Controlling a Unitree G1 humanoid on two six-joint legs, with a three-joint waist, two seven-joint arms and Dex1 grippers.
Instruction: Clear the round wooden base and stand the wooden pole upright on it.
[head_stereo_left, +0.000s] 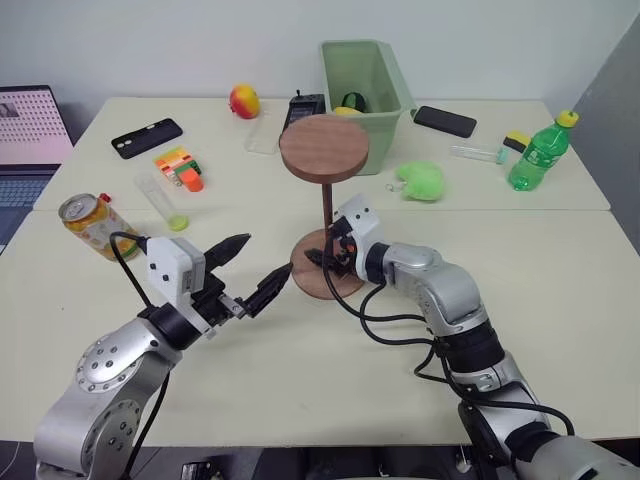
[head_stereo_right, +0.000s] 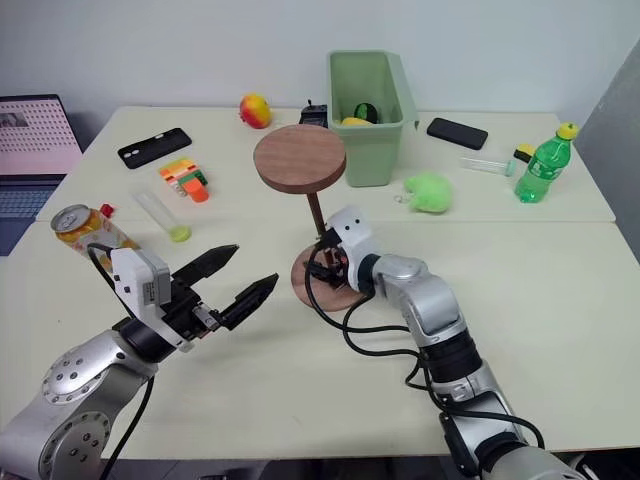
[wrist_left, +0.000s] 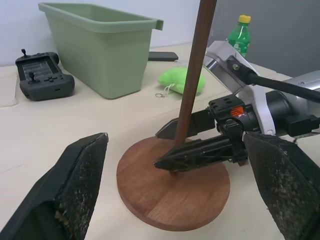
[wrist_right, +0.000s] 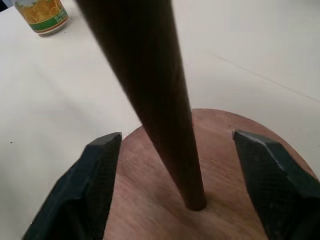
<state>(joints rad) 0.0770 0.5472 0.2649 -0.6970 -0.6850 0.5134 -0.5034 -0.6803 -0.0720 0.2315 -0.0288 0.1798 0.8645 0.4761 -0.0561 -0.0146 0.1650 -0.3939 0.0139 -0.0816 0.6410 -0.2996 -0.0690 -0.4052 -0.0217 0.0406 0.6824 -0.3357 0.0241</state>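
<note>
The round wooden base (head_stereo_left: 318, 287) lies flat near the middle of the table. The wooden pole (head_stereo_left: 326, 205) stands upright in the base's centre hole (wrist_right: 196, 204), with its own disc (head_stereo_left: 323, 147) at the top. My right gripper (wrist_right: 176, 137) is open low over the base. Its fingers (wrist_left: 186, 128) stand on either side of the pole's foot, and gaps show between the pads and the rod. Left of the base, my left gripper (head_stereo_left: 269, 255) hangs open above the table with nothing in it, pointing toward the base.
A green bin (head_stereo_left: 365, 75) stands behind the pole. Beside it are a green plush (head_stereo_left: 422, 180) and a green bottle (head_stereo_left: 538, 155). A drink can (head_stereo_left: 95, 225) stands at the left, close to my left arm. Phones, a controller (wrist_left: 42, 75), a fruit (head_stereo_left: 244, 100) and small items lie along the back.
</note>
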